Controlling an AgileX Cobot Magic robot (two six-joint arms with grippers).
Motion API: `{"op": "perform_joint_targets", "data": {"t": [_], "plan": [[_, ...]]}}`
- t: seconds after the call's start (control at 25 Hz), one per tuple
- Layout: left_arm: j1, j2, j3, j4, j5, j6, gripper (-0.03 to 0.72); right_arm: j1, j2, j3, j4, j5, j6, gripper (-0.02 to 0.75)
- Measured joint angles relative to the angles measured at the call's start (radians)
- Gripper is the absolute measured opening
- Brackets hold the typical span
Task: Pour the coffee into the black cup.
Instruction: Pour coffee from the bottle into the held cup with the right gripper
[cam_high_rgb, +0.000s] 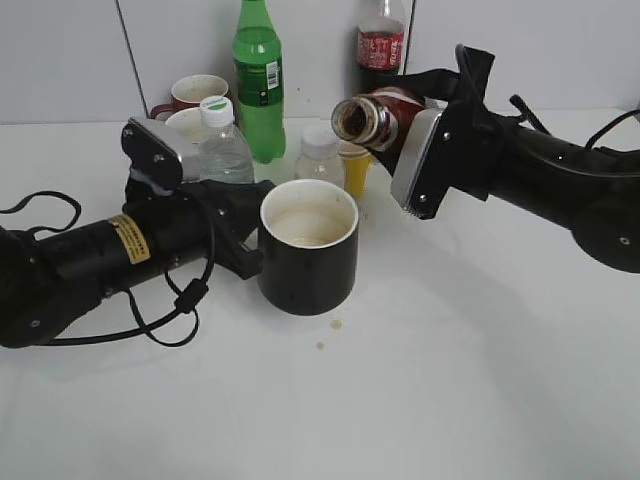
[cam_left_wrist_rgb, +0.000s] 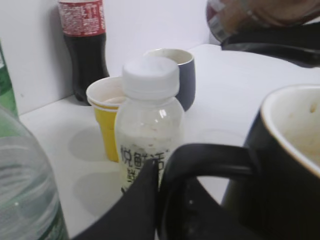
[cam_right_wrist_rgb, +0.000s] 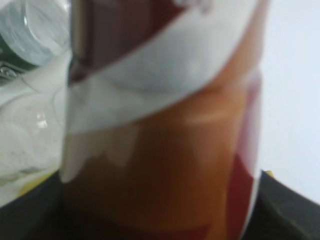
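Observation:
The black cup stands mid-table, its pale cream inside showing coffee stains. In the left wrist view its rim and wall fill the right side. My left gripper is shut on the cup's black loop handle. My right gripper is shut on the coffee bottle, held tilted with its open mouth pointing left, above and right of the cup. Its brown-orange label with the white swirl fills the right wrist view; its neck shows at the left wrist view's top.
Behind the cup stand a clear water bottle, a green soda bottle, a small white-capped bottle, a yellow paper cup, a dark grey mug, a cola bottle and a maroon mug. Small drops lie before the cup.

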Motion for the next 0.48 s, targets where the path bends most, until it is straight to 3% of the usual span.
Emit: {"op": "perform_joint_targets", "data": {"t": [0.48], "plan": [[-0.003,0.000,-0.001,0.077,-0.066,-0.035,0.048,0.000,0.000,-0.001,0.003,0.003,-0.296,0.501]]}}
